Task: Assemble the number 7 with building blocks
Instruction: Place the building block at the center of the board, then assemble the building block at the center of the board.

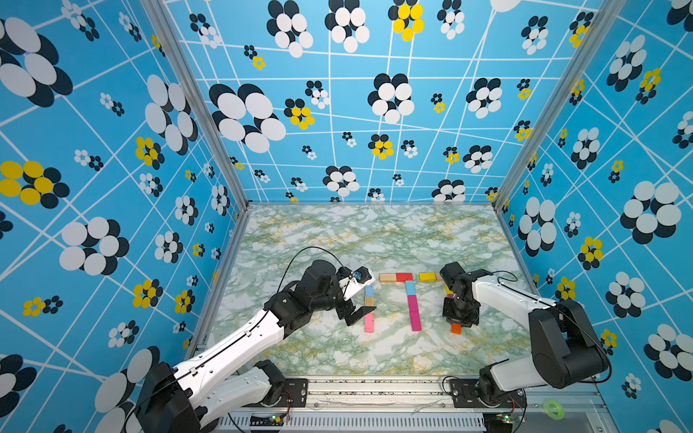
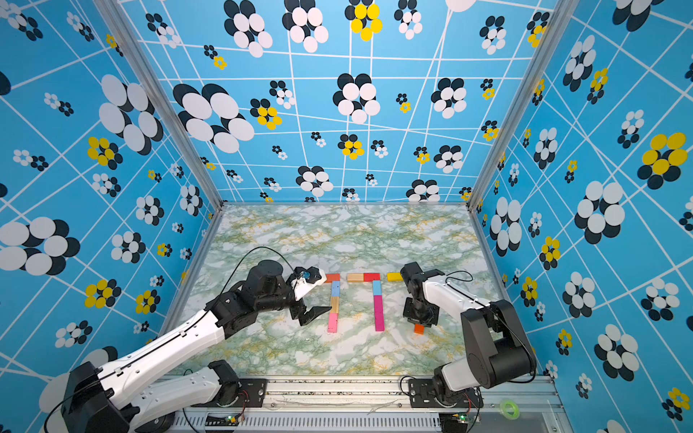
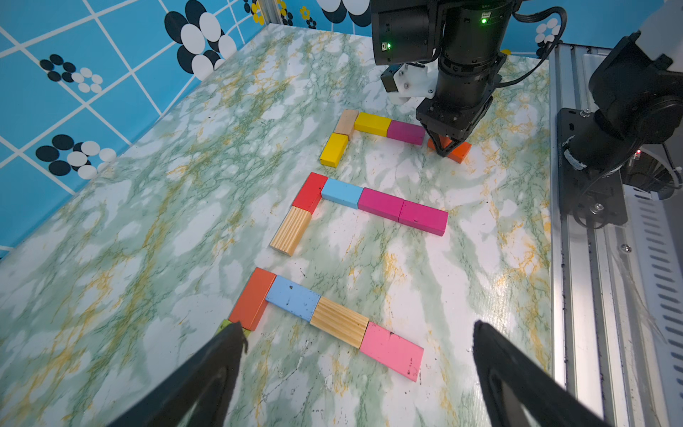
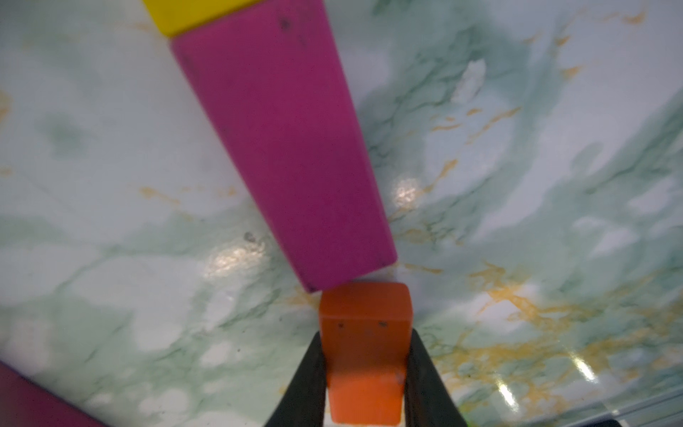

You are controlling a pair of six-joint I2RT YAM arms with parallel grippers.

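Right wrist view: right gripper [image 4: 366,332] clamps one orange block [image 4: 364,369] at the magenta block [image 4: 288,148] end, left gripper [image 3: 357,325] gapes empty beside two five-block 7s [image 3: 380,203], far tabletop [image 1: 356,232] open.

Robot lab test cell. Three walls [image 1: 337,112] of printed blue panel with flower-and-grid pattern, held in bare aluminium posts [image 1: 195,101]. Surface [image 1: 356,232] covered in marble-look film, green and yellow veins. Two black-and-white arms, left arm [image 1: 232,345] and right arm [image 1: 502,300], bolted to slotted aluminium rail [image 1: 375,390] along front edge. Loose cable [image 1: 300,255] looping over left arm. Small board with green light [image 1: 275,418] below rail. Green tape roll [image 1: 554,408] at rail's end.
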